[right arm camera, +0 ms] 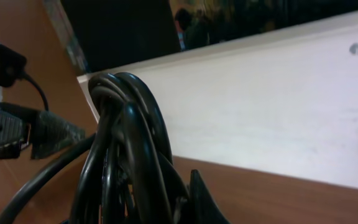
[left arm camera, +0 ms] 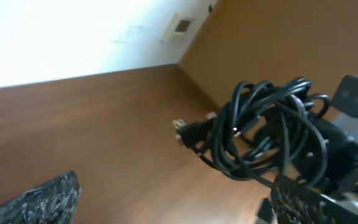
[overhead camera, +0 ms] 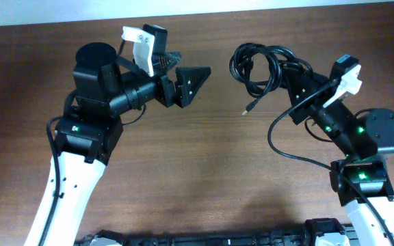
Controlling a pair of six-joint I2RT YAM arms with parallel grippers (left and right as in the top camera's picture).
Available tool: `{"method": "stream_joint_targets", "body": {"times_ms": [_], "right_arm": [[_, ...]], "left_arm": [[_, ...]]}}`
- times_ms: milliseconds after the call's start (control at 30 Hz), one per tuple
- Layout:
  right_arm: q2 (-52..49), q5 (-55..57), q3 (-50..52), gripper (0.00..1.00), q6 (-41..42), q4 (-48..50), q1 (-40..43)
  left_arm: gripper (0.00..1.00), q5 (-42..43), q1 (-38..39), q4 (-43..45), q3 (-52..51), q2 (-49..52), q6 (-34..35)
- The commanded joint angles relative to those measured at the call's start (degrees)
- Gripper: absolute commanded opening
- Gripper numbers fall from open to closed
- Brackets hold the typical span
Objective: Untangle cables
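Observation:
The cables are a bundle of thin black looped cords at the back right of the wooden table. My right gripper is shut on the bundle and holds it up. One loose end with a small plug hangs down to the left. In the right wrist view the cords fill the space beside one finger; the other finger is hidden. My left gripper is open and empty, left of the bundle and pointing at it. In the left wrist view the bundle sits ahead between the open fingers, with plugs sticking out.
The brown wooden table ends at a white wall along the back. A thicker black cable loops from the right arm's wrist to its base. The left arm's camera mount stands near the back edge.

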State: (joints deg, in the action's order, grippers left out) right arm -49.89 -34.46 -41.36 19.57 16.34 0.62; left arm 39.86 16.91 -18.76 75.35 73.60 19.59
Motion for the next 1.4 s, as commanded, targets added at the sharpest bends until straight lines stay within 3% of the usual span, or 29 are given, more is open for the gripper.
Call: {"method": "stream_joint_targets", "body": {"times_ms": [0, 200, 333, 567, 633, 833, 900, 1367], "right_arm": [[0.28, 0.68, -1.11, 0.04, 0.87, 2.38, 0.15], [0.28, 0.68, -1.11, 0.04, 0.83, 5.62, 0.15], [0.28, 0.68, -1.11, 0.04, 0.83, 5.60, 0.15], [0.28, 0.68, -1.09, 0.04, 0.85, 5.55, 0.15], [0.28, 0.66, -1.09, 0.04, 0.85, 5.55, 0.15], [0.28, 0.46, -1.09, 0.04, 0.85, 5.55, 0.15], [0.28, 0.42, -1.07, 0.04, 0.87, 5.55, 0.15], [0.26, -2.40, -1.09, 0.04, 0.85, 5.57, 0.13]], "left_arm": [[0.99, 2.43, 0.94, 1.88, 1.09, 0.61, 6.91], [1.00, -0.37, 6.40, 6.23, 1.09, 4.59, 18.10], [0.96, -4.76, 9.46, 6.93, 1.09, 7.17, 21.18], [0.93, -5.22, 13.11, 12.59, 1.09, 9.01, 21.18], [0.84, -6.67, 13.44, 12.68, 1.09, 9.01, 21.18], [0.33, -7.32, 13.44, 12.74, 1.09, 9.03, 21.40], [0.29, -7.34, 13.44, 12.76, 1.09, 9.03, 21.40], [0.32, -8.20, 13.49, 14.67, 1.09, 9.11, 24.55]]}}
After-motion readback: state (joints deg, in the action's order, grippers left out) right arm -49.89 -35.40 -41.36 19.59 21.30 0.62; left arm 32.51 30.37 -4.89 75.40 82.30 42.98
